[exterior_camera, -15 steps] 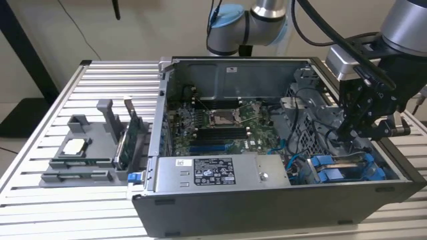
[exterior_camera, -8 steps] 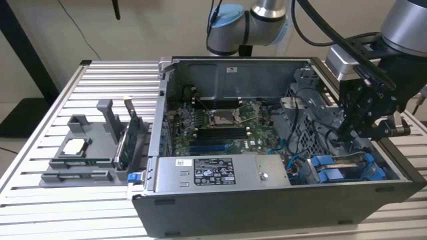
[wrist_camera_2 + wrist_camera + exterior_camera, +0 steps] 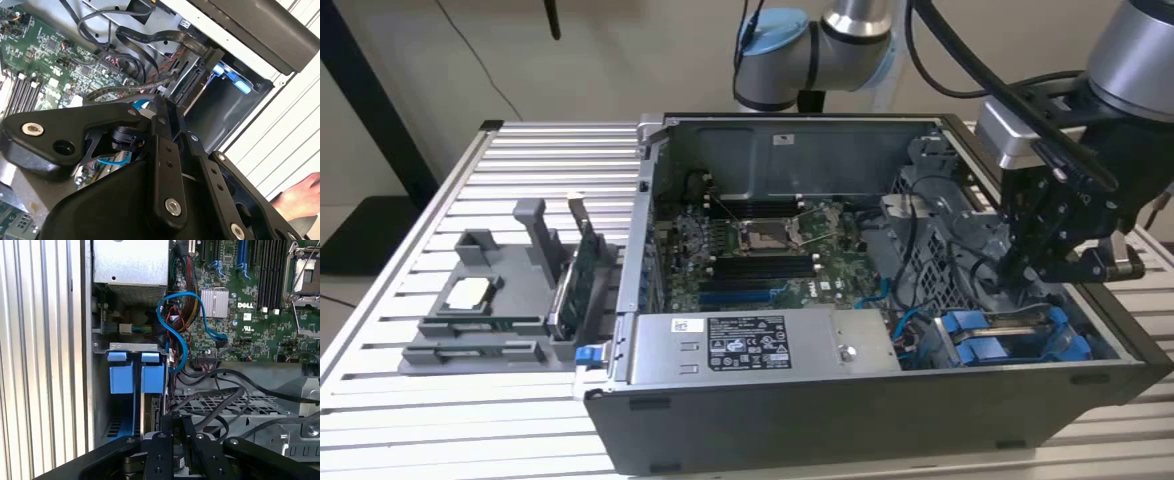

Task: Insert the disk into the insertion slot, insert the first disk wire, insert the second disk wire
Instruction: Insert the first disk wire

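Shows the gripper low inside the open computer case, at the right of the exterior view, hanging just above the drive bay. Has it almost closed, most likely clamped on something.

Finds the disk already down in that bay at the lower right of the exterior frame, edge-on in its bright blue carrier, just below the gripper and to the exterior view's right of the silver power supply.

Catches the same bay in the first wrist view, with the disk seated beside a second blue carrier, both near the gripper and next to the power supply. Traces a blue cable looping between the green motherboard and the bay, with black cables draped across a perforated metal cage.

Frames, in the second wrist view, the gripper over a tangle of black cables, a blue carrier tab inside the bay beyond, and a hand outside the case by the white slats.

Leaves, at the left of the exterior frame, a grey parts holder on the slatted table, carrying an upright circuit card and a processor chip, well apart from the gripper.
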Robot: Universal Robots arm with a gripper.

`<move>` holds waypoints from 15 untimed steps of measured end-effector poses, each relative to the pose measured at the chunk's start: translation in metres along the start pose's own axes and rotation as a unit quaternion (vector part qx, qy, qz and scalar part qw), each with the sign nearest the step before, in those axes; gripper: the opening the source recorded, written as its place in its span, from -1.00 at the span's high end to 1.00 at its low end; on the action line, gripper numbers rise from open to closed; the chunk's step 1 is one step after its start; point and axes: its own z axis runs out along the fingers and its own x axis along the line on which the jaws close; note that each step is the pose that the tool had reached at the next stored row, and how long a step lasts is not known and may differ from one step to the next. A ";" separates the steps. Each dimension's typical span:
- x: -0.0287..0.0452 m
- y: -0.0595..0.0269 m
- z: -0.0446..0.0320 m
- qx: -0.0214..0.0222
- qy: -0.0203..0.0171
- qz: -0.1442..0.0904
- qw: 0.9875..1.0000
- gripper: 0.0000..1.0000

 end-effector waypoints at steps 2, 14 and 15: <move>0.0022 -0.0006 0.0006 -0.001 0.000 0.000 1.000 0.62; 0.0141 -0.0044 0.0046 -0.006 0.000 0.000 1.000 0.62; 0.0151 -0.0047 0.0050 -0.007 0.000 0.001 1.000 0.62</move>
